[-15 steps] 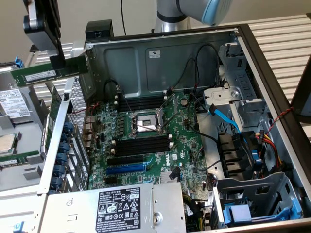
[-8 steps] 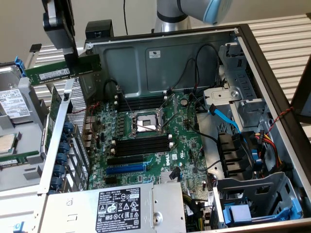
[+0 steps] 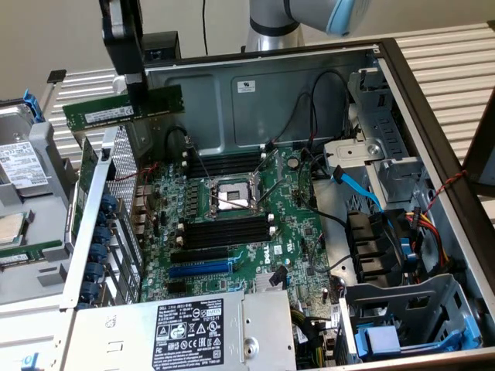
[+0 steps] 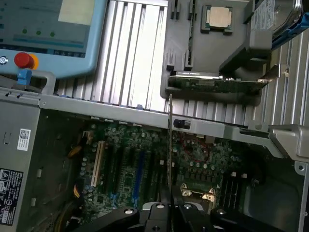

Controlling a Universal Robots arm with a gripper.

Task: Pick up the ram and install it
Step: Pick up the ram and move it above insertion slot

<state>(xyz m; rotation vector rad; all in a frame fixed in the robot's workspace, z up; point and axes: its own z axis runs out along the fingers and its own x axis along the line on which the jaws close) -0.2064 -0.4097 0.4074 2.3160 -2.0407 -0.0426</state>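
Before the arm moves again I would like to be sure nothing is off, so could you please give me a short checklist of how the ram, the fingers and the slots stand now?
1. Grip: fingers shut on the ram, roughly mid-length: ok.
2. Ram clear of the case: it hangs in the air above the wall at the exterior view's left: ok.
3. Black slots beside the CPU socket empty: ok.
4. Ram lined up over a black slot: not ok, it is off to one side of them.
5. Slot latches open: cannot tell.
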